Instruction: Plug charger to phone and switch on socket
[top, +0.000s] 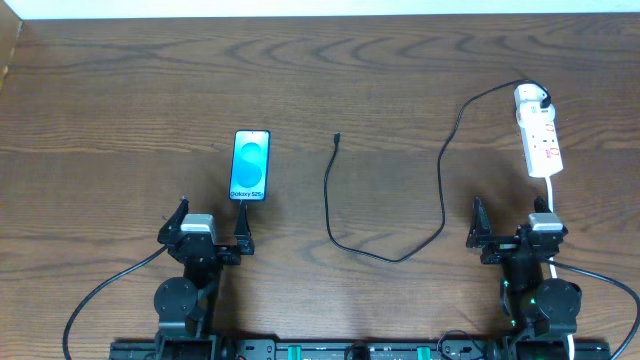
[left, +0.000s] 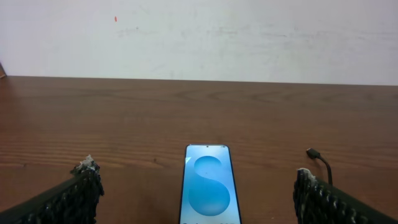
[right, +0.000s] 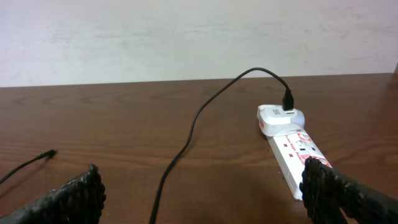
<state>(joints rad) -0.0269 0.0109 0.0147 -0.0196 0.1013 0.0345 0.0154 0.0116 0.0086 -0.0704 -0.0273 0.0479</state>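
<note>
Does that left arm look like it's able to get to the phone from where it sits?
Probably yes: the phone lies flat just ahead of the open left gripper, with only bare table between them.

Robot test bench: wood-grain table (top: 120, 100), bare white wall (left: 249, 37).

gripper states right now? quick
Left gripper: open, holding nothing.
Right gripper: open, holding nothing.
</note>
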